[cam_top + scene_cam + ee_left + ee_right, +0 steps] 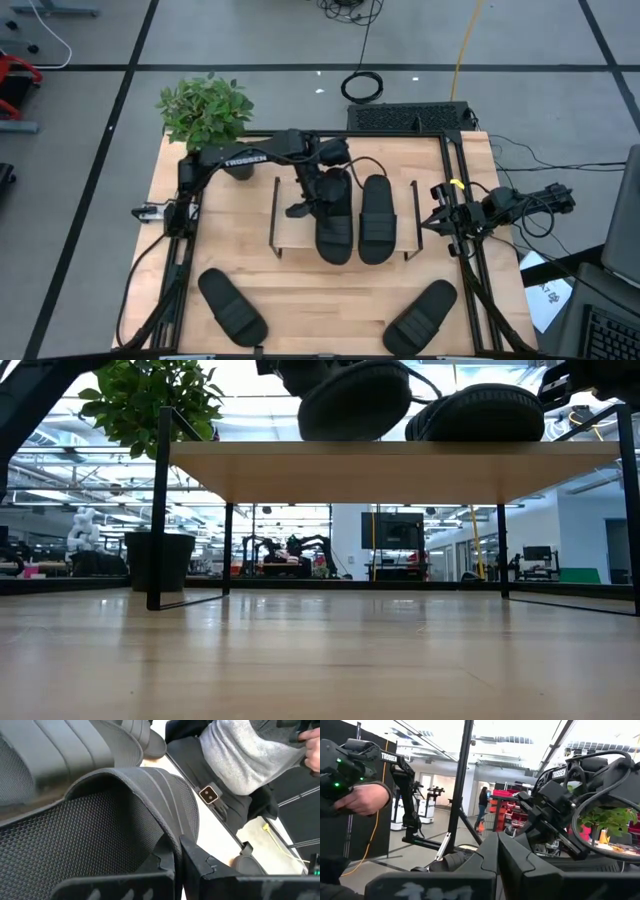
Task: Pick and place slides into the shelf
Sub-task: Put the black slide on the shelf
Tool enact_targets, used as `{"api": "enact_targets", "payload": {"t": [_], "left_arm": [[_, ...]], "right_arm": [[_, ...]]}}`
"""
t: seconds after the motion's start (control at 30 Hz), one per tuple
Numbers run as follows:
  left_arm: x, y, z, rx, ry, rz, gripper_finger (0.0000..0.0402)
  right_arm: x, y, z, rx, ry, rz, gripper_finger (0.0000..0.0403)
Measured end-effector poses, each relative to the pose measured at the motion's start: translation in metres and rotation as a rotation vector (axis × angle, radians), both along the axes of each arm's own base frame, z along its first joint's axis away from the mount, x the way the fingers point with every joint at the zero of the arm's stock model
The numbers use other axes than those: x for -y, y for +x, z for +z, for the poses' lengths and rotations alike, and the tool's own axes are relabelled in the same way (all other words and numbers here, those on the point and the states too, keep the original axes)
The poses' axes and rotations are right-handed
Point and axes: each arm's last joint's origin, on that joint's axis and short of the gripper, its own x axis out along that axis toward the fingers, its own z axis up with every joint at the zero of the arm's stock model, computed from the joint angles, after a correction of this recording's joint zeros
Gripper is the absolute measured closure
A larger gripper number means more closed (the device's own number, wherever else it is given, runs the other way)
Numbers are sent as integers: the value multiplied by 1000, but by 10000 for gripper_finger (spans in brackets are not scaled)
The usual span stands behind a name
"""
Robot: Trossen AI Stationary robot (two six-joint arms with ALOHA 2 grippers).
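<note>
Left pincer closed on slide

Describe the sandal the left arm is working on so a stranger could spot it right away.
Find the small wooden shelf in the middle of the table. Two black sandals lie side by side on top. It is the left sandal, the one the left gripper is shut on; its neighbour has no gripper on it.
</note>
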Motion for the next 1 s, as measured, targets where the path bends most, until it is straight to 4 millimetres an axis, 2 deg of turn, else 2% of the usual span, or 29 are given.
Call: {"api": "enact_targets", "payload": {"t": [0.5, 1.0], "left_arm": [[-11, 3, -7, -25, 6, 35, 401], [-16, 9, -18, -36, 132, 121, 399]], "right_arm": [[0, 0, 0, 0, 0, 1, 403], [0, 0, 0, 0, 1, 1, 403]]}}
